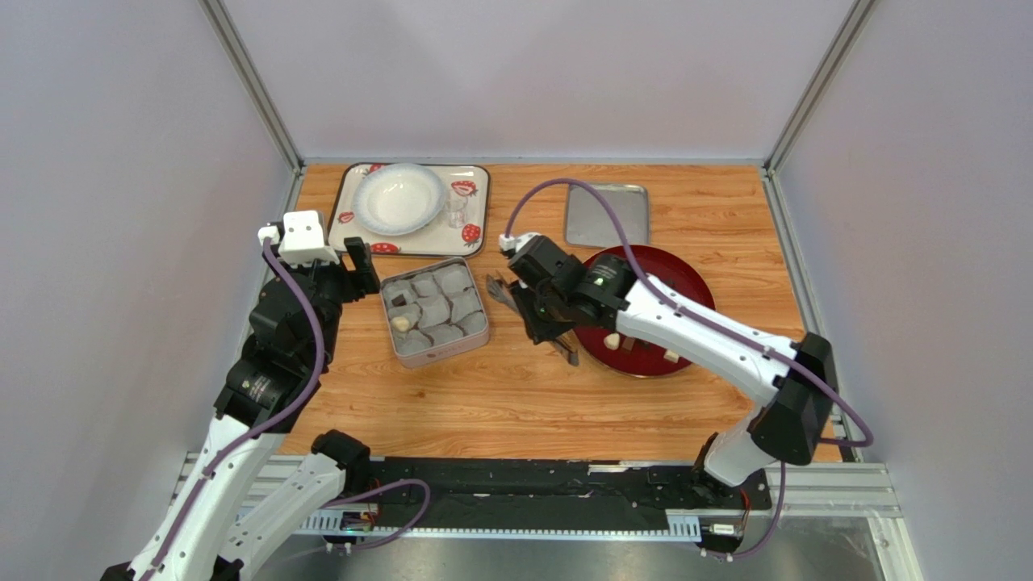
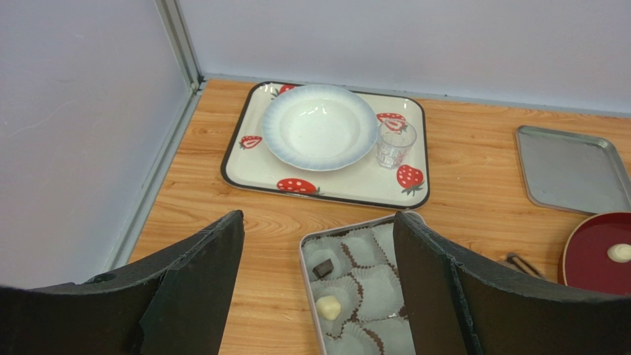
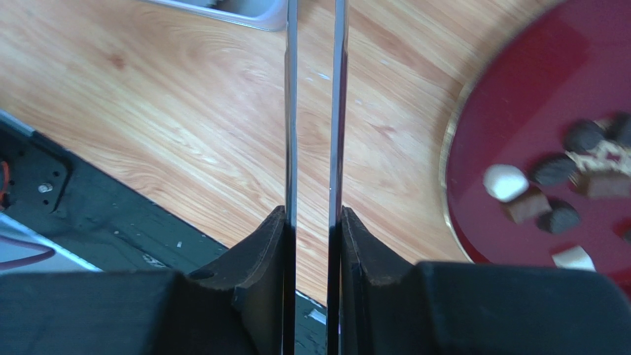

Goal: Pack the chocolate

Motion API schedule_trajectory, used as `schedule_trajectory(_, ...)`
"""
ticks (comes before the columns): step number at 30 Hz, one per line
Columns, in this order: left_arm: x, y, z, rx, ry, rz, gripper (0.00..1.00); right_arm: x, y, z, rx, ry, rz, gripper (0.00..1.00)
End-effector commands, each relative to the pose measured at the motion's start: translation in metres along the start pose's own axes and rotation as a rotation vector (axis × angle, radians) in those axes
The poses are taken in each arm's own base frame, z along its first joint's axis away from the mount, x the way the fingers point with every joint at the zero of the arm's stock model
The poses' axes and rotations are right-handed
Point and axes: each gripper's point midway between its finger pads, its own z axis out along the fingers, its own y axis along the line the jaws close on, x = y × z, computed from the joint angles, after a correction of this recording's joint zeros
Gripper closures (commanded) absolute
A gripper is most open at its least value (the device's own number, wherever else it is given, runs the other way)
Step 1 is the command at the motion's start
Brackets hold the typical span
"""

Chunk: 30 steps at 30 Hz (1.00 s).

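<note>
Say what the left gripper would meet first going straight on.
Hard to say; the left gripper is open, but depth and its exact line are unclear, so it might be the silver rectangular tin lined with paper cups, the wooden table or something beyond them that comes first.

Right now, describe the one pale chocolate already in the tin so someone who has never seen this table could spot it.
Start at the strawberry-patterned tray at the far left of the table; the metal tin of paper cups lies just in front. Along its left side, the cream-white chocolate sits one cup nearer than the dark square, the tin's only pale, rounded piece.
</note>
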Motion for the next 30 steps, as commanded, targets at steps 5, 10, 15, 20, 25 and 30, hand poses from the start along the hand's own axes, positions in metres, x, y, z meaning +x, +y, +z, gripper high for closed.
schedule_trajectory(5, -0.008, 0.002, -0.002, -0.004, -0.025, -0.017, 0.18, -0.04, 0.097, 0.024, -0.156, -0.073, -0.156, 0.75)
schedule_trajectory(10, -0.009, 0.003, -0.003, -0.005, -0.029, -0.021, 0.18, -0.036, 0.132, 0.042, -0.21, -0.046, -0.21, 0.75)
schedule_trajectory(15, -0.009, 0.003, -0.004, -0.004, -0.03, -0.023, 0.18, -0.032, 0.15, 0.058, -0.238, -0.014, -0.235, 0.74)
schedule_trajectory(20, -0.01, 0.003, -0.004, -0.005, -0.036, -0.025, 0.18, -0.025, 0.153, 0.07, -0.24, 0.019, -0.24, 0.73)
schedule_trajectory(25, -0.009, 0.003, -0.004, -0.002, -0.033, -0.025, 0.18, -0.014, 0.152, 0.077, -0.236, 0.058, -0.243, 0.71)
schedule_trajectory(30, -0.009, 0.002, -0.003, 0.001, -0.031, -0.022, 0.18, -0.007, 0.153, 0.077, -0.238, 0.07, -0.249, 0.66)
